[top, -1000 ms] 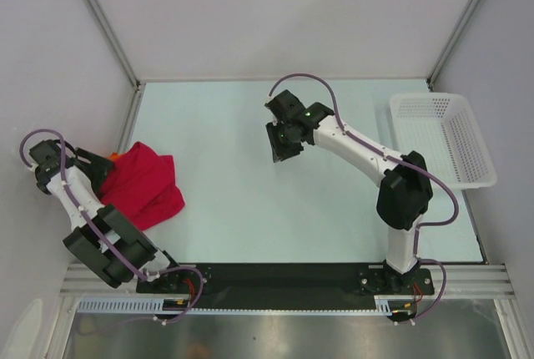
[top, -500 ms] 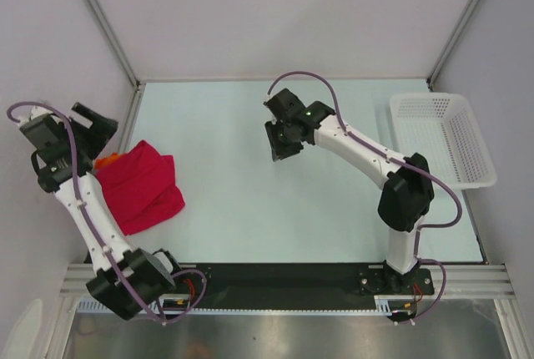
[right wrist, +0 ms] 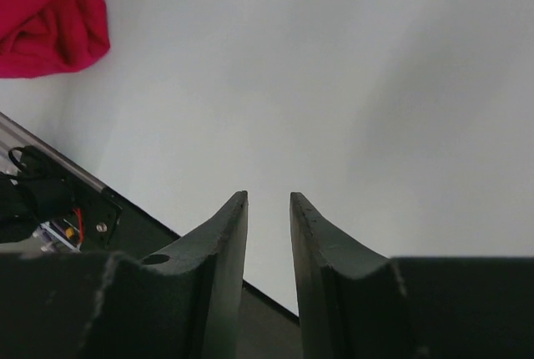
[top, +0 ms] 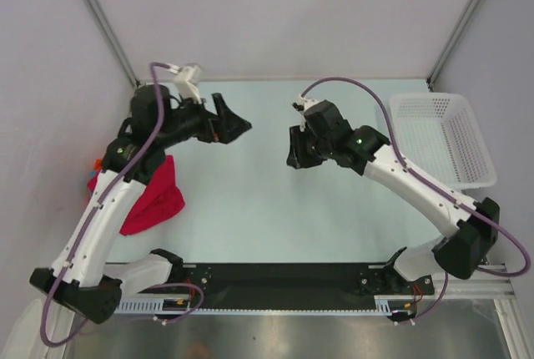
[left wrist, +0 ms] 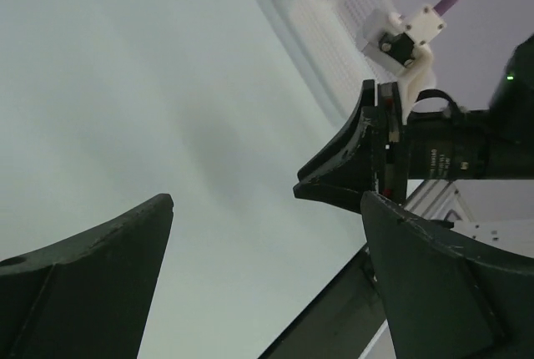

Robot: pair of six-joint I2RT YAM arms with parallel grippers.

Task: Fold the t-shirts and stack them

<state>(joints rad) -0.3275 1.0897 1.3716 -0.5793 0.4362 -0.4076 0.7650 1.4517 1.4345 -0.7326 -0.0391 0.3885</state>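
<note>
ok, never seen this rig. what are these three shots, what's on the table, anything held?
Two robot arms are bolted at the near edge of the table. The overhead view looks down on both; the other two come from cameras on each wrist, their own dark fingers in frame. The left tool is wide open, the right tool only slightly open; both are empty, above bare table. A crumpled red shirt lies at the left edge, partly under the left arm; a white mesh basket sits far right, nothing visible inside.

Crimson t-shirts (top: pixel 158 202) in a crumpled heap, far left
</note>
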